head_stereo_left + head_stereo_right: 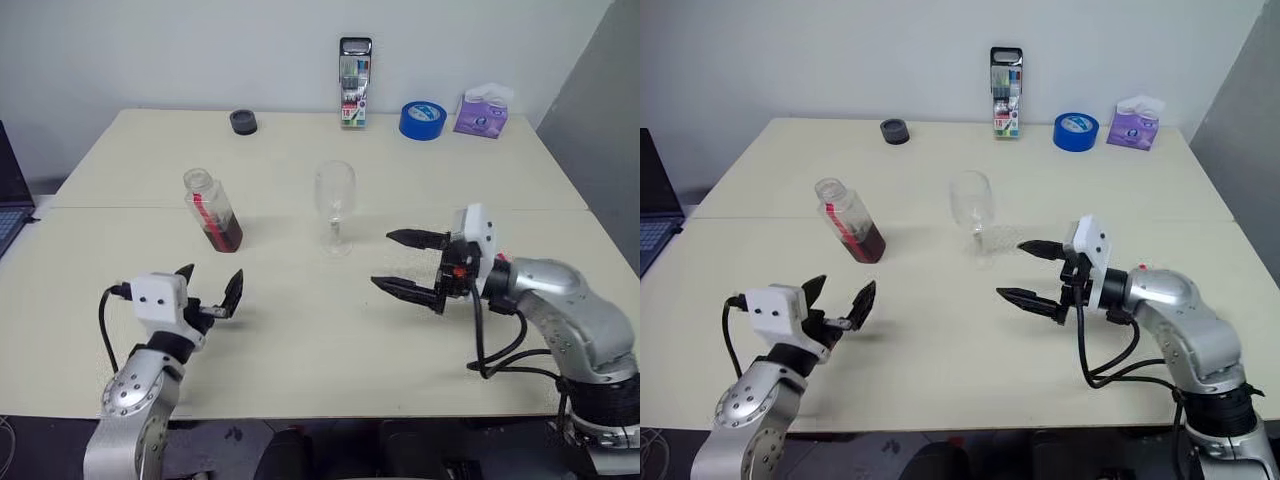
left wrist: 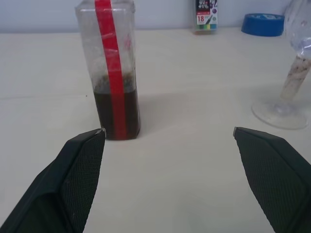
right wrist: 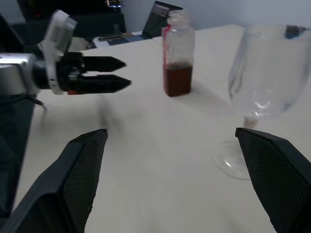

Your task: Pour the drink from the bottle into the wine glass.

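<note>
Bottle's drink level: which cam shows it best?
Left wrist view. The bottle stands close and left of centre there, and the dark drink plainly fills only its lower part. The right wrist view shows the whole bottle, farther off. Both eye views show it small, from above, with the drink as a dark band at its base.

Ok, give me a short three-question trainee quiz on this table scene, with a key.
1. True or false: the bottle has its cap on.
2. Which gripper is nearer the wine glass? A) left gripper B) right gripper
3. Fill in: the drink fills about the lower ____ of the bottle.

Key
1. False: the neck is open, no cap on it.
2. B: the right gripper hangs open beside the glass; the left gripper, also open, is in front of the bottle.
3. Third. The glass is empty.
</note>
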`<state>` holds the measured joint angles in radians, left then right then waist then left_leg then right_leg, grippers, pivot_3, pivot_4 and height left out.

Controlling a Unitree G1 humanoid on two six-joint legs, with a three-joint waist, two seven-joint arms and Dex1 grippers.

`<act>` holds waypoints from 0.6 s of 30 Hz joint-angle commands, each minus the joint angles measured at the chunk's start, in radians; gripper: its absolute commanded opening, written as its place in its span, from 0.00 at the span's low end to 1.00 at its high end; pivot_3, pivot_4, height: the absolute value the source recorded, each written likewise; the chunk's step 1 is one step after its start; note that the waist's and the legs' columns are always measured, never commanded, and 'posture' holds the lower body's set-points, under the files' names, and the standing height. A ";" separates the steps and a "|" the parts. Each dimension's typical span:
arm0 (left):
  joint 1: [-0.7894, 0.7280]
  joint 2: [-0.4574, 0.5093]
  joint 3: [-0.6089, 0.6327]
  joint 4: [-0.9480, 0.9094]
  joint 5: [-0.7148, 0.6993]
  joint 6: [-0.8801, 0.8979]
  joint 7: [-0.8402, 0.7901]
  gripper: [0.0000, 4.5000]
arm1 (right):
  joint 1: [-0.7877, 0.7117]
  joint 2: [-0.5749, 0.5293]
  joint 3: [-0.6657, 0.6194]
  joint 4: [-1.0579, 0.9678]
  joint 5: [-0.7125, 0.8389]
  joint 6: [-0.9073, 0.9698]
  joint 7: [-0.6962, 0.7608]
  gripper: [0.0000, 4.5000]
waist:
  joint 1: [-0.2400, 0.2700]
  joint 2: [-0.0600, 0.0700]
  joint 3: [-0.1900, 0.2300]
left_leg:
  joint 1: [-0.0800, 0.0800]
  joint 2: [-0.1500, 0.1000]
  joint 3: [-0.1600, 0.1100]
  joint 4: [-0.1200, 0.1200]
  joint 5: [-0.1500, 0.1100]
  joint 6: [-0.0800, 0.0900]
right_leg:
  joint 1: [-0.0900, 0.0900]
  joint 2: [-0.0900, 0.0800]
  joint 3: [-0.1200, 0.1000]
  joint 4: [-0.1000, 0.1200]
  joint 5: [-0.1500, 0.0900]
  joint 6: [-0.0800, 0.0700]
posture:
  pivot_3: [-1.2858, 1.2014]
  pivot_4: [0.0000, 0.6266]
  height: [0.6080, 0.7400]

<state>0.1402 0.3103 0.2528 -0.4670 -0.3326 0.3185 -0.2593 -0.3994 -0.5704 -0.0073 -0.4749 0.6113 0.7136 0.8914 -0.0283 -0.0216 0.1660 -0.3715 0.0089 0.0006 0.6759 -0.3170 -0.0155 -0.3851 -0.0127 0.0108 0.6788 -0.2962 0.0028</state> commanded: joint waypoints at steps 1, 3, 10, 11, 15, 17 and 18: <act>-0.043 -0.001 0.001 0.022 0.019 -0.028 0.013 1.00 | -0.054 0.003 -0.023 -0.063 0.086 0.053 -0.033 1.00 | 0.000 0.000 0.000 | -0.002 0.000 0.000 0.000 0.000 0.000 | -0.002 0.000 0.000 0.000 0.000 0.000 | 0.52 0.24 1.00; -0.073 0.008 0.008 0.049 0.026 -0.030 0.015 1.00 | -0.069 0.009 -0.020 -0.066 0.100 0.065 -0.054 1.00 | 0.000 0.000 0.000 | -0.004 0.000 -0.001 0.001 0.000 0.000 | -0.004 0.000 -0.001 0.000 0.000 0.000 | 0.52 0.24 1.00; -0.179 0.056 0.030 0.145 0.031 -0.037 -0.012 1.00 | -0.075 0.013 -0.015 -0.078 0.115 0.081 -0.118 1.00 | 0.003 -0.001 0.000 | -0.008 0.000 -0.003 0.002 0.000 0.000 | -0.005 -0.001 -0.004 -0.001 0.000 0.000 | 0.52 0.24 1.00; -0.191 0.062 0.032 0.155 0.030 -0.038 -0.015 1.00 | -0.075 0.013 -0.014 -0.078 0.116 0.081 -0.124 1.00 | 0.003 -0.001 0.000 | -0.008 0.000 -0.003 0.002 0.000 0.000 | -0.005 -0.001 -0.004 -0.001 0.000 0.000 | 0.52 0.24 1.00; -0.238 0.088 0.035 0.202 0.029 -0.043 -0.035 1.00 | -0.080 0.015 -0.012 -0.077 0.117 0.078 -0.153 1.00 | 0.003 -0.001 0.000 | -0.008 -0.001 -0.003 0.002 0.000 0.000 | -0.005 -0.001 -0.004 -0.001 0.000 0.000 | 0.52 0.24 1.00; -0.267 0.099 0.037 0.233 0.035 -0.051 -0.036 1.00 | -0.083 0.015 -0.011 -0.075 0.116 0.074 -0.162 1.00 | 0.003 -0.001 0.000 | -0.008 -0.001 -0.004 0.002 0.000 0.000 | -0.005 -0.001 -0.004 -0.001 0.000 0.000 | 0.52 0.24 1.00; -0.281 0.102 0.038 0.249 0.040 -0.055 -0.034 1.00 | -0.084 0.016 -0.011 -0.073 0.116 0.073 -0.167 1.00 | 0.003 -0.001 0.000 | -0.008 -0.001 -0.004 0.002 0.000 0.000 | -0.005 -0.001 -0.005 -0.001 0.000 0.000 | 0.52 0.24 1.00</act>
<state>-0.1169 0.3974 0.2734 -0.2221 -0.3039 0.2927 -0.2946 -0.4598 -0.5571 -0.0070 -0.5091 0.7119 0.7969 0.7351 -0.0255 -0.0223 0.1661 -0.3799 0.0083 -0.0032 0.6779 -0.3168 -0.0159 -0.3901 -0.0138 0.0061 0.6780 -0.2961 0.0028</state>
